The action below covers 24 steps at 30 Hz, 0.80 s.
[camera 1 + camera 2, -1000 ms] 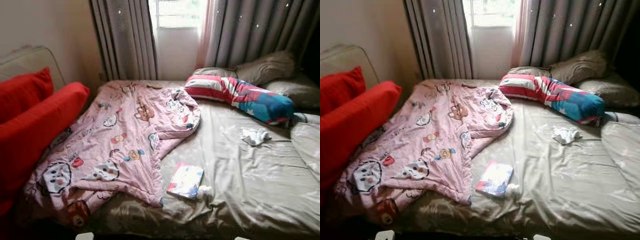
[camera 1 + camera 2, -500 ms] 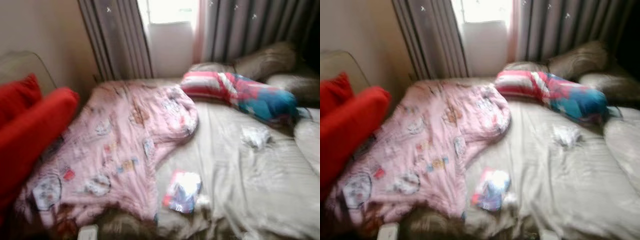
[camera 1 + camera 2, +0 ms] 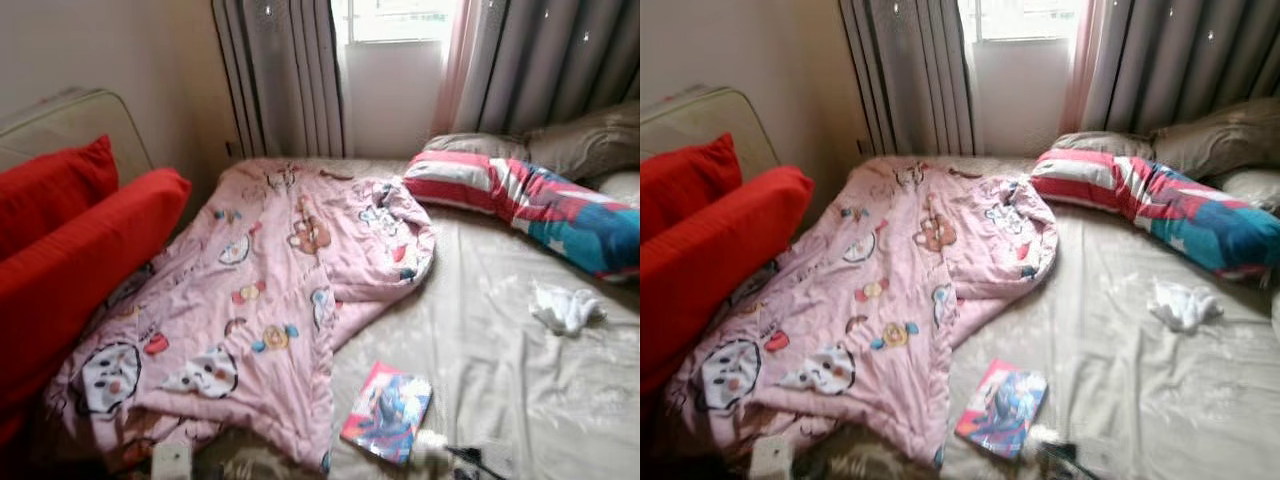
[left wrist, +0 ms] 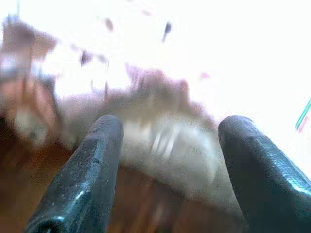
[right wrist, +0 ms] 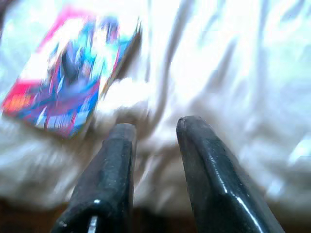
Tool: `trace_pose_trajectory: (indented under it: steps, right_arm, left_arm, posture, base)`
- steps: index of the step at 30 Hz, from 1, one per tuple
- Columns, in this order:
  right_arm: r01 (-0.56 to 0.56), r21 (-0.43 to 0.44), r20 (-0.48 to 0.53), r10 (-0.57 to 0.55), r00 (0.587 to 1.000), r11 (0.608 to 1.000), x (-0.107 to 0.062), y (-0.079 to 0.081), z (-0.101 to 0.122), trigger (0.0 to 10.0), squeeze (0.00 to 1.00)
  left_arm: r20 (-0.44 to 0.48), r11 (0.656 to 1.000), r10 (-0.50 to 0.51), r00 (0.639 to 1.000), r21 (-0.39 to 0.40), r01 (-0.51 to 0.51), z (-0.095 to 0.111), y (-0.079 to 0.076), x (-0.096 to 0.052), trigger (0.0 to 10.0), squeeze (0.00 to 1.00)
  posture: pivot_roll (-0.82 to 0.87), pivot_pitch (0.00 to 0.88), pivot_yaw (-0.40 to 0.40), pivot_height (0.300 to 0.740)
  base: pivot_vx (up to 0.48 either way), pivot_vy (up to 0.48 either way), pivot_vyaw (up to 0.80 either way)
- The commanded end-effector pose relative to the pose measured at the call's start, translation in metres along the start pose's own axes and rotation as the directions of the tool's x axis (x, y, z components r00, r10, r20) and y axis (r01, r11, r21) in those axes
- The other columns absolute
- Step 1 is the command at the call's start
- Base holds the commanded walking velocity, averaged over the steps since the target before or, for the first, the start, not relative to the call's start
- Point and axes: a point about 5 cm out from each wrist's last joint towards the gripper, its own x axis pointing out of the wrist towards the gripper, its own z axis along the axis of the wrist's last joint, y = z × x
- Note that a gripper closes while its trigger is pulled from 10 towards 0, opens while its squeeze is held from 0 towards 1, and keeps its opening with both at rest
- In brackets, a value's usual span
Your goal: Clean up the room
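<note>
I see my right gripper [image 5: 153, 128] low over the near edge of the bed [image 3: 520, 370], jaws narrowly parted and empty, just beside a small white wad [image 5: 124, 99] that touches the corner of a colourful book [image 3: 388, 411]. My left gripper [image 4: 170, 141] hangs with jaws wide, holding nothing. A pink blanket [image 3: 250, 300] lies crumpled across the bed beside red cushions [image 3: 70, 250], a crumpled white cloth [image 3: 565, 307] near the striped pillow [image 3: 540, 205].

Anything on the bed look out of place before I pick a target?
Yes. The pink blanket lies rumpled across the left half, a book lies near the foot edge with a small white wad beside it, and crumpled white cloth lies on the sheet.
</note>
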Motion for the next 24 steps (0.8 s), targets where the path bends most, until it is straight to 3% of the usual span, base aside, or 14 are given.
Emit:
trace_pose_trajectory:
  steps: [1, 2, 5, 9, 17, 24]
  right_arm:
    - [-0.048, 0.0, 0.054, 0.048, 0.997, 0.999, 0.003, 0.013, 0.009, 10.0, 0.0]
    - [-0.07, -0.011, 0.125, 0.071, 0.99, 0.998, 0.005, 0.016, 0.023, 10.0, 0.0]
    - [-0.114, -0.052, 0.213, 0.123, 0.969, 0.992, 0.006, 0.021, 0.039, 10.0, 0.0]
    - [-0.136, -0.076, 0.289, 0.152, 0.945, 0.988, 0.004, 0.028, 0.047, 10.0, 0.0]
    - [-0.122, -0.06, 0.294, 0.134, 0.946, 0.991, 0.002, 0.036, 0.04, 10.0, 0.0]
    - [-0.105, -0.052, 0.277, 0.115, 0.954, 0.993, 0.001, 0.029, 0.034, 10.0, 0.0]
  left_arm:
    - [0.044, 1.0, 0.024, 0.999, -0.014, -0.023, 0.007, 0.011, -0.001, 10.0, 0.0]
    - [0.079, 1.0, -0.005, 0.997, -0.001, 0.005, 0.011, 0.009, -0.001, 10.0, 0.0]
    - [0.117, 1.0, -0.009, 0.993, -0.002, 0.009, 0.015, 0.01, -0.002, 10.0, 0.0]
    - [0.18, 1.0, -0.009, 0.984, -0.004, 0.01, 0.021, 0.014, -0.005, 10.0, 0.0]
    - [0.205, 0.997, -0.056, 0.977, 0.063, 0.044, 0.019, 0.012, -0.009, 10.0, 0.0]
    - [0.209, 0.997, -0.056, 0.976, 0.066, 0.043, 0.022, 0.012, -0.009, 10.0, 0.0]
  posture:
    - [-0.05, 0.0, 0.041, 0.74]
    - [-0.05, 0.0, 0.039, 0.74]
    - [-0.04, 0.0, 0.034, 0.74]
    - [-0.04, 0.0, 0.027, 0.74]
    - [-0.04, 0.0, 0.028, 0.736]
    - [-0.03, 0.0, 0.026, 0.671]
  base:
    - [0.0, 0.0, 0.0]
    - [0.0, 0.0, 0.0]
    - [0.0, 0.0, 0.0]
    - [0.0, 0.0, 0.0]
    - [0.0, 0.0, 0.0]
    - [0.0, 0.0, 0.0]
